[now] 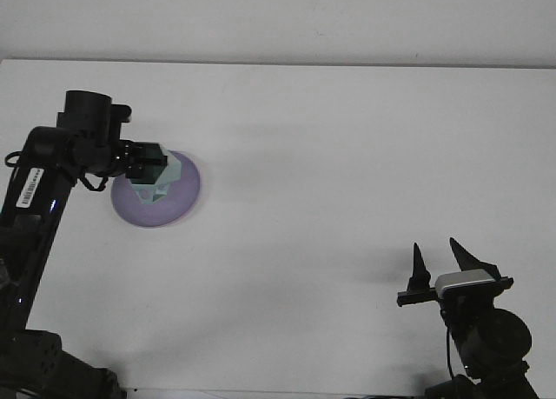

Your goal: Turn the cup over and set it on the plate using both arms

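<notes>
Left pincer (149,167) is pinching the cup (159,178) right over the purple plate (178,199), so it's nearly done, just needs setting down and letting go. Right pincer (441,258) sits spread, well off from the plate on the tabletop (347,156).

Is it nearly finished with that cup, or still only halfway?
Nearly. The left tool has the cup gripped right over the purple plate. What's left is setting it down and letting go. The right tool sits open, off to the side.
</notes>
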`<state>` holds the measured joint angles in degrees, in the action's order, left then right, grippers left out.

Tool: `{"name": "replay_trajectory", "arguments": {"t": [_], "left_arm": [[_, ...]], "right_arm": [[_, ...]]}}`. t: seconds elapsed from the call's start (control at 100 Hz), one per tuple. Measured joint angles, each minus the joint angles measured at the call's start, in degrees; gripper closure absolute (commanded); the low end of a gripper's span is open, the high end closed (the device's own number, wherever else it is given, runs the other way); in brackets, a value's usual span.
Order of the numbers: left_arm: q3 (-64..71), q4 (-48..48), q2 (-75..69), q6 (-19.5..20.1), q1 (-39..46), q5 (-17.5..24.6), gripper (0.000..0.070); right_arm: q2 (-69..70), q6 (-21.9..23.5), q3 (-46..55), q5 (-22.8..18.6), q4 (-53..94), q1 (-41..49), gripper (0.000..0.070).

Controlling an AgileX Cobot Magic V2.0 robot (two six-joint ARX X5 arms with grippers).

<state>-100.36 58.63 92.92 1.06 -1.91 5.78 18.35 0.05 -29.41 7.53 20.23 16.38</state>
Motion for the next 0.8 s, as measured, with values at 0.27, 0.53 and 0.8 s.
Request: {"name": "replay_trajectory", "arguments": {"t": [0.27, 0.53, 0.8], "left_arm": [[0.0, -1.1, 8.3, 2.6, 5.5, -0.1, 0.0687], [0.0, -4.3, 16.0, 3.7, 5.7, -0.1, 0.0687], [0.0, -4.8, 19.2, 4.0, 5.8, -1.4, 0.0684]], "right_arm": [[0.0, 0.2, 0.0, 0.0, 0.0, 0.0, 0.0288], [0.0, 0.2, 0.0, 0.0, 0.0, 0.0, 0.0288], [0.0, 0.2, 0.0, 0.0, 0.2, 0.0, 0.0288]]}}
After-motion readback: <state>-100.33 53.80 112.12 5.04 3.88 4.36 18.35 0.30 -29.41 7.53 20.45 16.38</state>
